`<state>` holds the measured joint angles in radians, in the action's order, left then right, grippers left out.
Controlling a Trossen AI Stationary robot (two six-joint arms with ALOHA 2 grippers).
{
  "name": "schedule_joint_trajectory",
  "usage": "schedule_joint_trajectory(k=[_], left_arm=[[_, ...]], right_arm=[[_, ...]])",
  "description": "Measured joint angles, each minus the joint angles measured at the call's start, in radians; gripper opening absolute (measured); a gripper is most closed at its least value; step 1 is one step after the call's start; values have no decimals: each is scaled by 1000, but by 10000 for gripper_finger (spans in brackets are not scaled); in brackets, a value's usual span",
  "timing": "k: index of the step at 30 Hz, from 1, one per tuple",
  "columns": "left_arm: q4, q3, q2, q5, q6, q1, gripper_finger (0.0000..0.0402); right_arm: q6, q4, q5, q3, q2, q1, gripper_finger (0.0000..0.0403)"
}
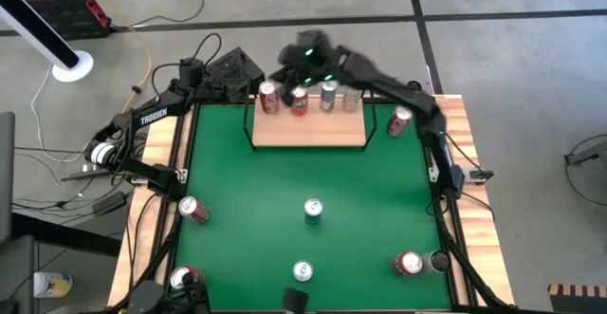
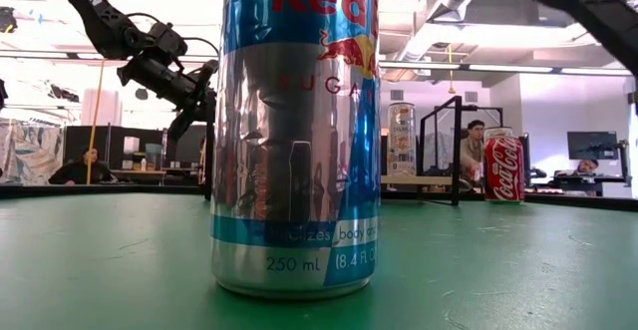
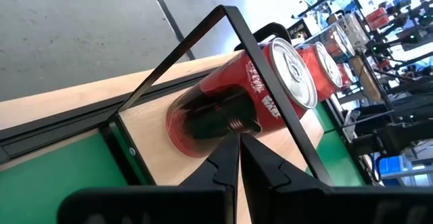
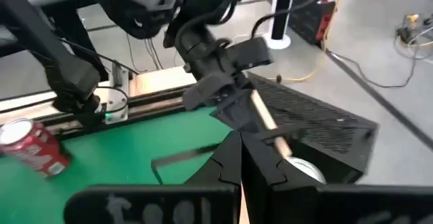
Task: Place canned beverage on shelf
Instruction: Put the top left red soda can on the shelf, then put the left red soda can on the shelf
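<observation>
The shelf (image 1: pixel 308 129), a light-wood board with black wire ends, stands at the table's far side. Several cans stand on it, among them a red can (image 3: pixel 237 95) by its left wire frame (image 3: pixel 264 55) and a silver one (image 1: pixel 328 94). My left gripper (image 3: pixel 238 143) is shut and hangs just outside that frame (image 2: pixel 189 111), pointing at the red can with nothing between its fingers. My right gripper (image 4: pixel 240 146) is shut and empty, raised high over the shelf's far edge (image 1: pixel 289 60), facing the left arm.
Loose cans are on the green table: a red one (image 1: pixel 400 120) right of the shelf, a red one standing at the left (image 1: pixel 193 210), a blue-silver one mid-table (image 1: pixel 313 210), one at the near edge (image 2: pixel 299 131), and more in the near corners. A black box (image 4: pixel 318 126) sits behind the far edge.
</observation>
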<state>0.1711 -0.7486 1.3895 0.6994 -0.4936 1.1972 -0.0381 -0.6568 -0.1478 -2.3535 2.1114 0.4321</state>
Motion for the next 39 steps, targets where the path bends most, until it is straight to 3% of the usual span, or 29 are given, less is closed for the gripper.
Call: schedule_joint_trajectory(k=[5, 10, 14, 18, 21, 26, 31, 35, 39], left_arm=[[-16, 1, -39, 8, 4, -22, 0], [-218, -58, -173, -156, 83, -85, 0], [-447, -149, -295, -339, 165, -173, 0], [-560, -227, -397, -366, 150, -313, 0], [-725, -264, -444, -375, 85, -463, 0], [-982, -303, -482, -502, -50, -779, 0], [-1061, -366, -448, -650, -206, -1077, 0], [-1061, -412, -380, -739, -177, -1242, 0], [-1100, -421, -326, -688, -64, -1325, 0]], right_arm=[[-46, -218, -94, -1, -170, 73, 25], [-122, -527, -133, 0, -284, 111, 25], [-191, -658, -119, 1, -366, 96, 25], [-238, -745, -116, 8, -443, 76, 25], [-265, -761, -116, 57, -507, 54, 25], [-313, -691, -117, 233, -641, 29, 25], [-288, -548, -140, 485, -770, 26, 26], [-189, -449, -141, 666, -858, 17, 26], [-72, -372, -138, 783, -906, -30, 26]])
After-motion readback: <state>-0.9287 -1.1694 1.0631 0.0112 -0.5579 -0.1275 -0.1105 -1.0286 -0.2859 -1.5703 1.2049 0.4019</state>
